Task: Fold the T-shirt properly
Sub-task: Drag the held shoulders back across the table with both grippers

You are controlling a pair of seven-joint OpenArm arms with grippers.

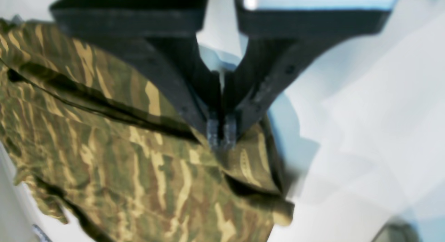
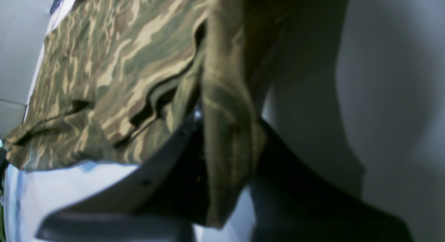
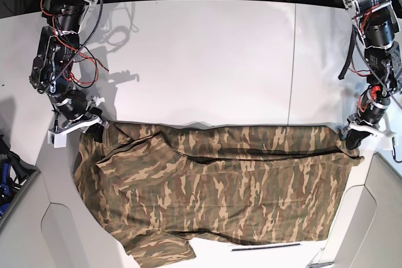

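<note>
1. Currently the camouflage T-shirt [image 3: 217, 186] lies spread across the near half of the white bench [image 3: 201, 61], long axis running side to side in the base view, fabric wrinkled with a fold ridge along its far edge.
2. Left pincer [image 1: 221, 132] is at the shirt's far corner on the base view's right; left wrist view shows both dark fingertips [image 1: 212, 130] pressed together with the cloth edge pinched between them. Clamped on the T-shirt.
3. Right pincer [image 3: 94, 131] is at the opposite far corner, base view's left. Right wrist view shows a bunched strip of the shirt [image 2: 229, 130] running between the dark fingers, jaws closed on it. Tips themselves are hidden by the cloth.
4. Shirt corner at the left pincer sits at the bench's edge, next to a grey panel [image 3: 383, 211].
5. One sleeve [image 3: 160, 243] lies flat near the bench's front edge.
</note>
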